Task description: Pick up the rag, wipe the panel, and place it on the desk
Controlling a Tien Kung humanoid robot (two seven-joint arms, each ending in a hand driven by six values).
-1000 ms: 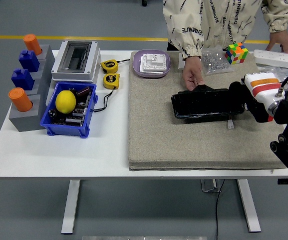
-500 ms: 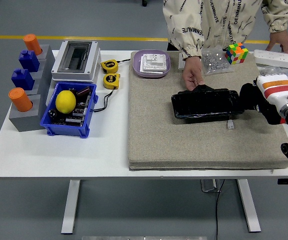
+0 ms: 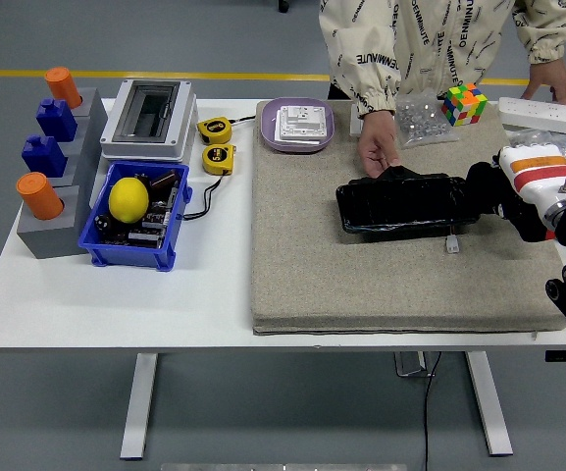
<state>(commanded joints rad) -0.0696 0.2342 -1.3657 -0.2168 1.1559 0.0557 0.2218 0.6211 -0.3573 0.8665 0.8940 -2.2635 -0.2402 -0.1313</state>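
The robot's right hand is black and it sits at the right end of the shiny black flat panel, so the dark fingers and the dark panel run together and it is hard to see where one stops. I cannot tell if the hand is squeezing something or just resting there. No rag can be picked out for sure; a dark crumpled bit shows at the panel's top edge by the person's hand, but it is too dark to name. The right arm comes in from the right side, with a white wrist cuff with orange stripes just behind the hand, and part of the arm is cut off by the picture's edge. The panel lies on a big grey-brown felt mat that covers the right half of the white table. A person in a cream printed jacket stands at the far side, cut off at the top. One person's hand touches the panel's far edge near its left part. The person's other hand rests by a white power strip. A coloured puzzle cube sits near a clear bag of small parts.
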